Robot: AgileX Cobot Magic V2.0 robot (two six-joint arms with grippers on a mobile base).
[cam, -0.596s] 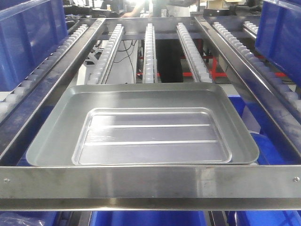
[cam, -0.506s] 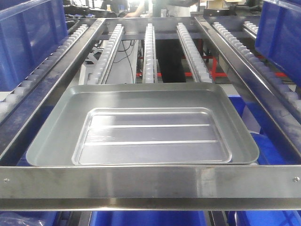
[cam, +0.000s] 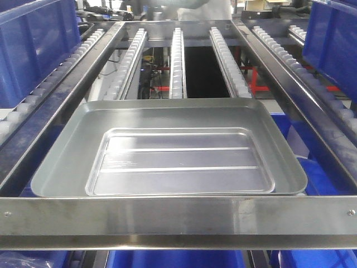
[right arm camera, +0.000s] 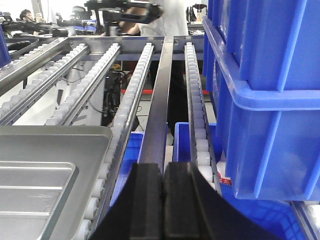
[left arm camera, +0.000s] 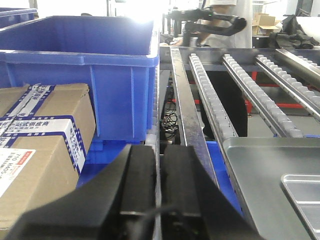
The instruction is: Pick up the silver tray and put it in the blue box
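Observation:
The silver tray (cam: pixel 167 148) lies flat on the roller rack, just behind the steel frame bar (cam: pixel 178 215). Its left corner shows in the left wrist view (left arm camera: pixel 280 175) and its right part in the right wrist view (right arm camera: pixel 45 170). My left gripper (left arm camera: pixel 159 147) is shut and empty, left of the tray beside the rack's side rail. My right gripper (right arm camera: pixel 163 167) is shut and empty, right of the tray over a rail. A blue box (left arm camera: pixel 80 60) stands left of the rack, and stacked blue boxes (right arm camera: pixel 265 90) stand to the right. Neither gripper shows in the front view.
Roller tracks (cam: pixel 177 61) run away behind the tray. Cardboard cartons (left arm camera: pixel 40 150) sit left of my left gripper. More blue bins (right arm camera: pixel 192 142) lie under the rack. A person (left arm camera: pixel 220 22) stands at the far end.
The tray and rack have not moved. Only the person in the background has shifted.

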